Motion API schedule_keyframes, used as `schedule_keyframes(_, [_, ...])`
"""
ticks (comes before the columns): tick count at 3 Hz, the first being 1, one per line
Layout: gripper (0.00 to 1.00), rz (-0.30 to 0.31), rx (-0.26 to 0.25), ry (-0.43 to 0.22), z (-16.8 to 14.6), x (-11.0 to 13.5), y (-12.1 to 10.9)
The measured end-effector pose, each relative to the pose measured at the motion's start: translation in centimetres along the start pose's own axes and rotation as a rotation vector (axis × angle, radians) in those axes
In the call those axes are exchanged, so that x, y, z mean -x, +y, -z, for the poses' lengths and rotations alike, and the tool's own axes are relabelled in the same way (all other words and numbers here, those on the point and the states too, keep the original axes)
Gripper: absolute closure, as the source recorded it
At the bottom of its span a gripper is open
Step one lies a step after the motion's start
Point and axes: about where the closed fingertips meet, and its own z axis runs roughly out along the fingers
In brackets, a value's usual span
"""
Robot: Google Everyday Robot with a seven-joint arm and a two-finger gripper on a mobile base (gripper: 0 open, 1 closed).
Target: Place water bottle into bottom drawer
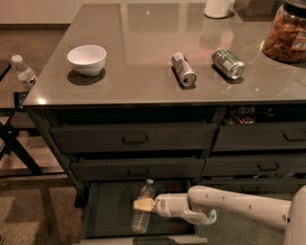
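Observation:
The water bottle [142,210] is clear with a white cap and stands nearly upright, leaning slightly, inside the open bottom drawer [103,215]. Its base is low over the drawer's dark floor; I cannot tell whether it touches. My gripper [143,205] reaches in from the right on a white arm [239,206], and its pale fingers [142,205] are shut on the bottle's middle.
On the grey counter are a white bowl [86,59], two cans lying on their sides [183,69] [228,63], a snack jar [289,32] and a white container [218,7]. A smaller bottle [24,72] stands on a side stand at the left. Two handled drawers [134,139] are above.

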Motion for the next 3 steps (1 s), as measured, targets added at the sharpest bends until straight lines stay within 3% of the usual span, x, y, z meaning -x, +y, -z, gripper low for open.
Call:
schedule_keyframes(1, [1.00,-0.044,0.024,0.003,-1.5,-0.6,-2.0])
schedule_keyframes(3, [1.00,-0.173,0.090,-0.040,-5.8,-0.7,-8.6])
